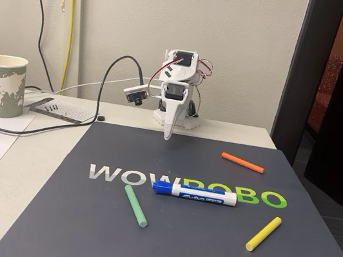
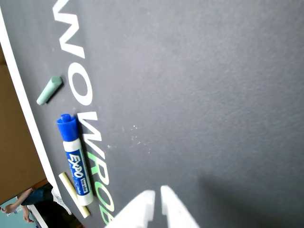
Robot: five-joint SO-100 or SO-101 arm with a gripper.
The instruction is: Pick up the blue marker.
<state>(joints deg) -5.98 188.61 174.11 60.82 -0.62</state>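
Note:
The blue marker [image 1: 195, 193], with a white barrel and a blue cap pointing left, lies flat on the dark mat [image 1: 179, 247] over the printed letters. My gripper [image 1: 168, 134] hangs at the back of the mat, tip pointing down, well behind the marker and not touching it. In the wrist view the marker [image 2: 76, 161] lies at the lower left, and my gripper [image 2: 157, 194] enters from the bottom edge with its white fingertips nearly together and nothing between them.
A green stick [image 1: 136, 206] lies left of the marker, a yellow stick [image 1: 263, 233] to its right and an orange stick [image 1: 242, 162] behind it. A paper cup [image 1: 1, 85], papers and cables sit on the table at left.

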